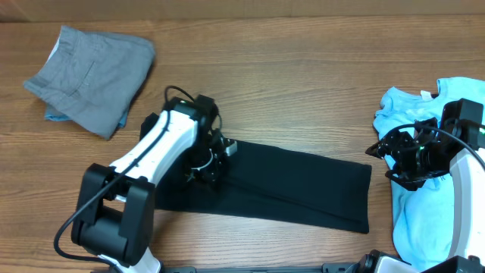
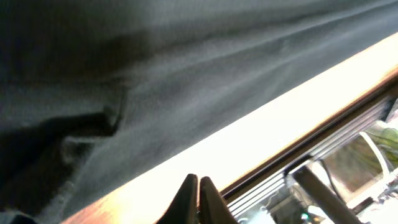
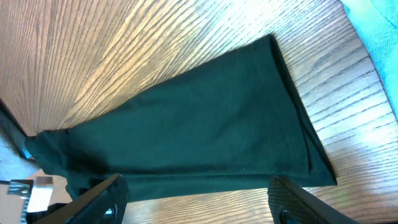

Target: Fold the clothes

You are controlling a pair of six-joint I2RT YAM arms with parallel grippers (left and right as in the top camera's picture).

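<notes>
The black T-shirt (image 1: 295,189) lies folded into a long strip across the middle of the table. It also shows in the left wrist view (image 2: 155,74) and in the right wrist view (image 3: 199,137). My left gripper (image 1: 208,171) hovers over the strip's left part; its fingers (image 2: 198,199) are shut and hold nothing. My right gripper (image 1: 383,155) is open and empty, just right of the strip's right end; its fingers (image 3: 196,199) are spread wide. The light blue tee (image 1: 420,189) lies under the right arm. The grey shorts (image 1: 95,76) lie folded at the far left.
The table's front edge (image 2: 298,143) runs close below the black strip, with metal framing beyond it. The light blue tee's edge shows in the right wrist view (image 3: 379,37) at the top right corner.
</notes>
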